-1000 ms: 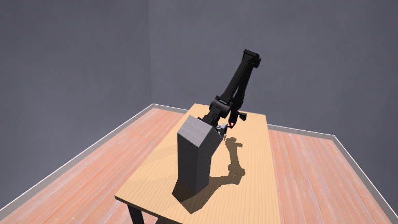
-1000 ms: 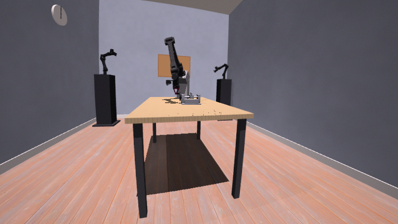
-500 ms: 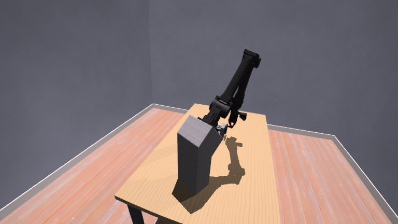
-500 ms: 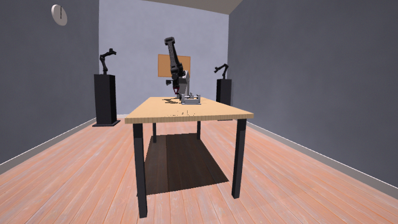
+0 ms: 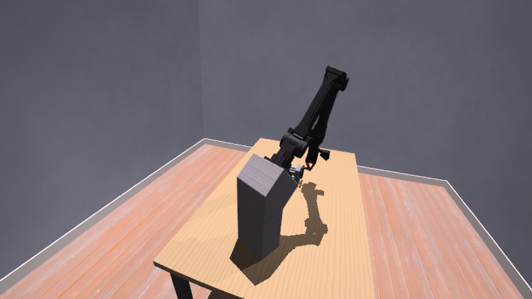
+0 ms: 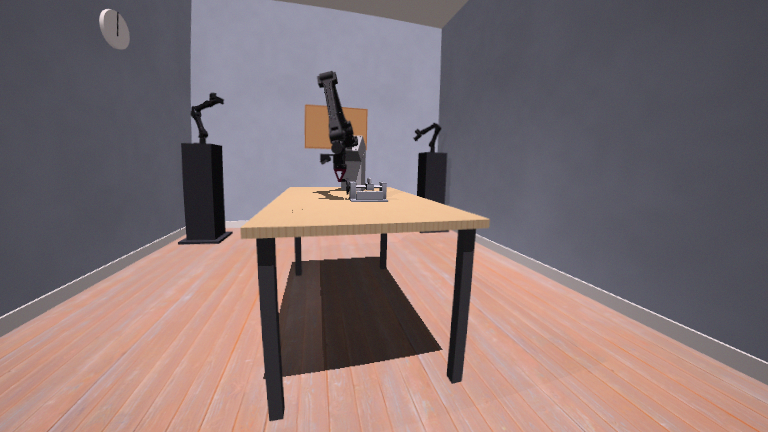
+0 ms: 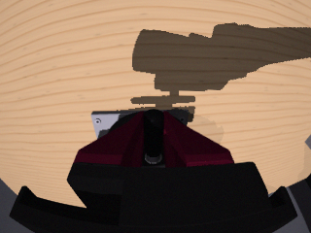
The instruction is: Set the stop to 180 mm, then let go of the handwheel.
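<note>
A small grey stop mechanism (image 6: 368, 192) with a rail and end blocks sits on the wooden table, in front of a tall grey block (image 5: 263, 205). Its handwheel is at the left end, hidden by my fingers. My gripper (image 6: 340, 176) points down at that end, its dark red fingers shut on the handwheel. In the wrist view the red fingers close around a dark narrow part, with a corner of the grey base (image 7: 104, 123) showing to the left. In the top view the gripper (image 5: 308, 165) sits just behind the grey block. The scale reading cannot be made out.
The tall grey block (image 6: 356, 161) stands close behind the mechanism, next to my arm. Two black pedestals (image 6: 202, 189) (image 6: 431, 175) with small arms stand by the far wall, off the table. The arm's shadow (image 5: 312, 217) falls on the table.
</note>
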You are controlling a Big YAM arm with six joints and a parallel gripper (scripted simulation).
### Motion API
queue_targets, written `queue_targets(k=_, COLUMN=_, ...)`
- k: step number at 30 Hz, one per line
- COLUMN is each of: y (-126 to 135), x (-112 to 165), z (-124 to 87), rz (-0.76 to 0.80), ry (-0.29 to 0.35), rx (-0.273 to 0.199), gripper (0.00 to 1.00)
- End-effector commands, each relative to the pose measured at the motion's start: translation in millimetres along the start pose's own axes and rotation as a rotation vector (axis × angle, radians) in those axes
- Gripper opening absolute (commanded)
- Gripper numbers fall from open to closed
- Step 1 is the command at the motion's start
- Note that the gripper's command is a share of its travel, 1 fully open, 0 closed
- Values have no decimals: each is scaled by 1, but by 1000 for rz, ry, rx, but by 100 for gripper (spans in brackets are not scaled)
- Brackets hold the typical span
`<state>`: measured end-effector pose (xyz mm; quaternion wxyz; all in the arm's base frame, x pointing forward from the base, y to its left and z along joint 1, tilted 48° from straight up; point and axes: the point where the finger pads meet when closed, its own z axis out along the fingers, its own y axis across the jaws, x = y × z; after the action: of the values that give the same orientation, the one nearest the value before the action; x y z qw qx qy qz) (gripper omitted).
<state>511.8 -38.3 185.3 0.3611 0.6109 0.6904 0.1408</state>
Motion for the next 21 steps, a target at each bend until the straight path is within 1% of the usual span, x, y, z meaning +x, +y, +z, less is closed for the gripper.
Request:
queue_targets(k=1, y=49, x=3, z=-14, rz=8, ry=4, rx=-84, gripper=6)
queue_targets(k=2, y=50, x=4, z=-12, rz=7, ry=6, rx=-81, gripper=6)
queue_targets(k=4, y=55, x=3, z=-13, rz=8, ry=5, rx=-91, gripper=6)
queue_targets(k=5, y=57, x=2, z=-17, rz=9, ry=4, rx=-95, gripper=6)
queue_targets(k=7, y=66, x=-4, z=-30, rz=18, ry=-3, rx=-126, gripper=6)
queue_targets(k=9, y=67, x=-4, z=-30, rz=18, ry=-4, rx=-129, gripper=6)
queue_targets(k=10, y=67, x=-3, z=-28, rz=16, ry=-3, rx=-126, gripper=6)
queue_targets(k=12, y=59, x=3, z=-10, rz=5, ry=4, rx=-91, gripper=6)
queue_targets(k=15, y=60, x=3, z=-9, rz=4, ry=5, rx=-91, gripper=6)
queue_targets(k=21, y=70, x=4, z=4, rz=-5, ry=5, rx=-91, gripper=6)
